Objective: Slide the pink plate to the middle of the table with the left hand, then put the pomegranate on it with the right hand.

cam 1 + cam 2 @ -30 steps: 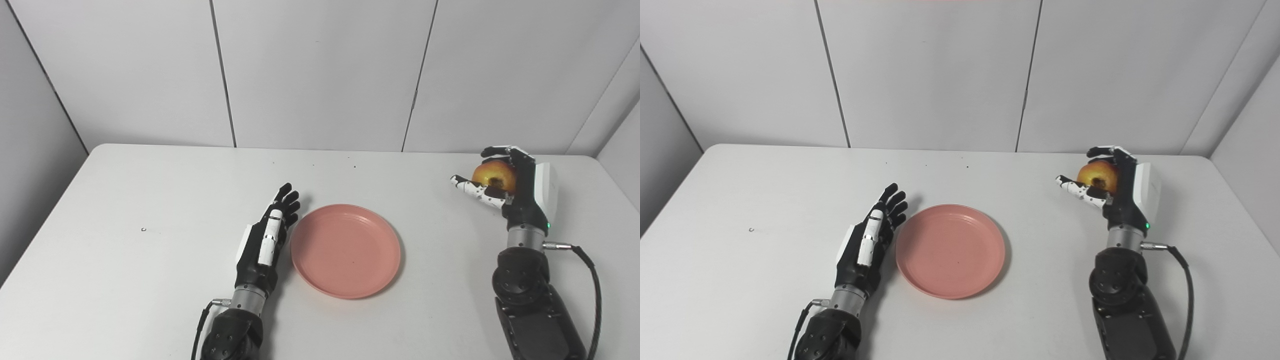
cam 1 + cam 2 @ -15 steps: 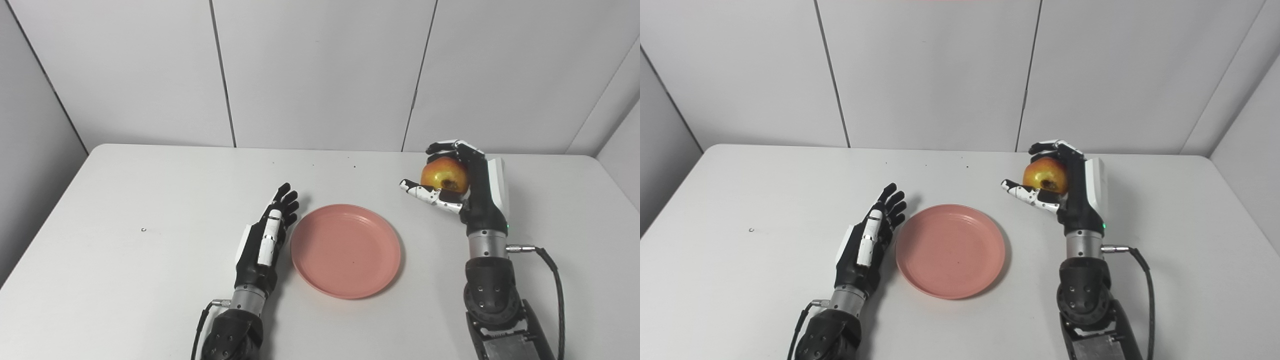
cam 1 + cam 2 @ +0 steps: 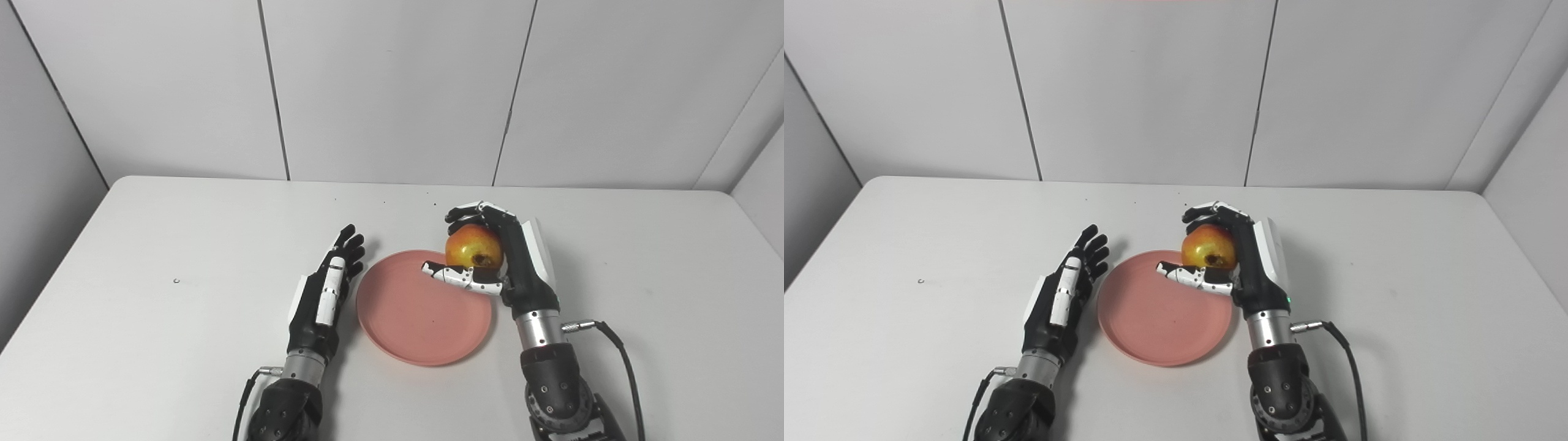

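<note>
Right hand [image 3: 502,260] grips the pomegranate [image 3: 473,246], calyx end facing the camera, over the pink plate's [image 3: 416,324] far rim.

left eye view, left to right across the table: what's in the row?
Left hand → pink plate → right hand. The pomegranate, held in the right hand, overlaps both the hand and the plate's far right rim, so it's left unranked.

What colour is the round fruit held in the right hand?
The round pomegranate is yellow-orange with a red blush, clearest in the left eye view.
</note>
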Motion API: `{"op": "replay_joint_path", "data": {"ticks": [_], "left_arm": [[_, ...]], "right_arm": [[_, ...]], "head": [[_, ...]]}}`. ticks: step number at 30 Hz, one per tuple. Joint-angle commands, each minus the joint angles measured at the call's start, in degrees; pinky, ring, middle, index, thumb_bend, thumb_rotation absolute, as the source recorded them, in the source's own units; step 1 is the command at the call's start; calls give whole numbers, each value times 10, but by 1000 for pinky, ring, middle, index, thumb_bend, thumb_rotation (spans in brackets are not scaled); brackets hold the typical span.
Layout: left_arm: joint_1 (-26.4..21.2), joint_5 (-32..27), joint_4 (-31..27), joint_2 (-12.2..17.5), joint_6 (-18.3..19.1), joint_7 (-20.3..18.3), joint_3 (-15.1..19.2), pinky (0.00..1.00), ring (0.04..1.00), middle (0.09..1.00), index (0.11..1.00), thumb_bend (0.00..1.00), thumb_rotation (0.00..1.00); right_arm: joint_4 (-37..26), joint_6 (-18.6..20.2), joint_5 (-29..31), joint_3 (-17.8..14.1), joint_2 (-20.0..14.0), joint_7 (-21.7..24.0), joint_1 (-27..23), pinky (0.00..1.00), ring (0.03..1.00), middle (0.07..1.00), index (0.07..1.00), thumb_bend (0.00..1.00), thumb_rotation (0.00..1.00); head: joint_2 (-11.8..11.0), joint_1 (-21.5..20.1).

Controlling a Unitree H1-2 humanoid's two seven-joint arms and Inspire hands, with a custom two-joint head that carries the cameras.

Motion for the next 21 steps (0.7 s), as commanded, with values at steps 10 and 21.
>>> {"op": "replay_joint_path", "data": {"ticks": [10,21], "left_arm": [[-14,9,-4,-8,-25,4,-1,912,921,918,897,316,1000],[-13,9,-6,-7,-21,10,-1,903,917,911,892,322,1000]], "right_arm": [[8,-45,-2,30,19,31,15,353,404,473,540,511,0],[43,-68,-27,45,14,29,19,337,398,472,542,510,0]], "head": [[1,1],[3,0]]}}
